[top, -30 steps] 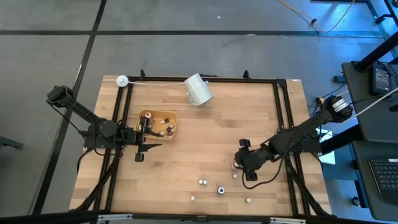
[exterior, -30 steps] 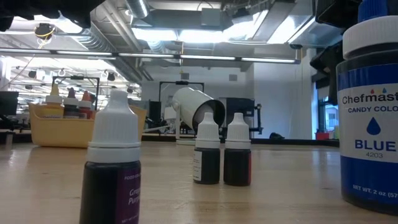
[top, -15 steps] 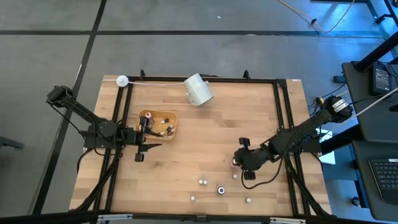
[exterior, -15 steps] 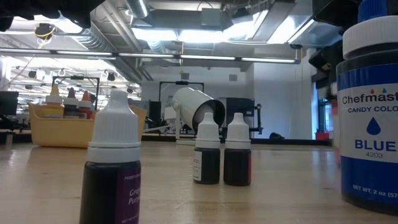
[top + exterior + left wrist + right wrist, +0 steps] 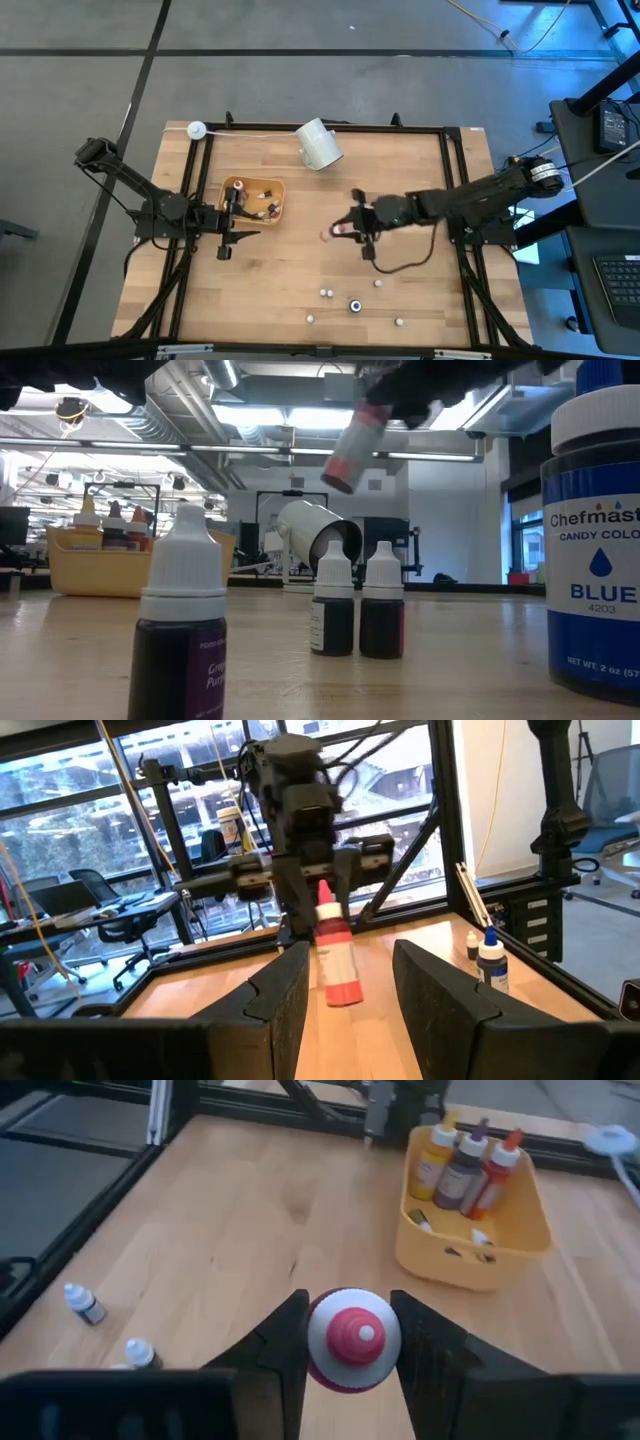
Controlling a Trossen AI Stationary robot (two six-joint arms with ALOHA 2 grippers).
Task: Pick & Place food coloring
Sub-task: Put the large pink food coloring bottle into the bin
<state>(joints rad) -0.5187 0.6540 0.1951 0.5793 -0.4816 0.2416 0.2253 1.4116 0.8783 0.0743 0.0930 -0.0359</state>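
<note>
Since a second ago the right arm has swung away from the near-edge cluster of small bottles toward mid-bench, and its hand [image 5: 345, 229] now carries a red-capped bottle [image 5: 334, 231] clear of the wood. The left arm has not shifted.

Bench [image 5: 330, 270]: wooden, framed in dark rail. Landmark: the yellow tray [image 5: 279, 205], on the left side of the bench.

Right arm: reaches in from the right edge, hand well apart from the tray, on its right-hand side as the high view shows it. The tray lies straight ahead of this hand, so the carry line runs across bare wood toward it. In the right wrist view the tray [image 5: 500, 1250] sits ahead and already holds a yellow, a dark and a red bottle upright.

Left arm: its hand [image 5: 226, 244] waits just beside the tray's near edge, fingers spread, nothing between them. It is nearer the tray but plays no part in the carry, as I judge it.

Right hand: fingers pinched on the red-capped bottle, one on each side of the body. The bottle's long axis runs roughly along the reach, base end leading toward the tray; in the low view it hangs tilted [image 5: 352, 446], base downward, above the lying white cup [image 5: 315, 540].

Remaining small bottles [image 5: 355, 305] stand scattered near the bench's front edge, far from the tray.
</note>
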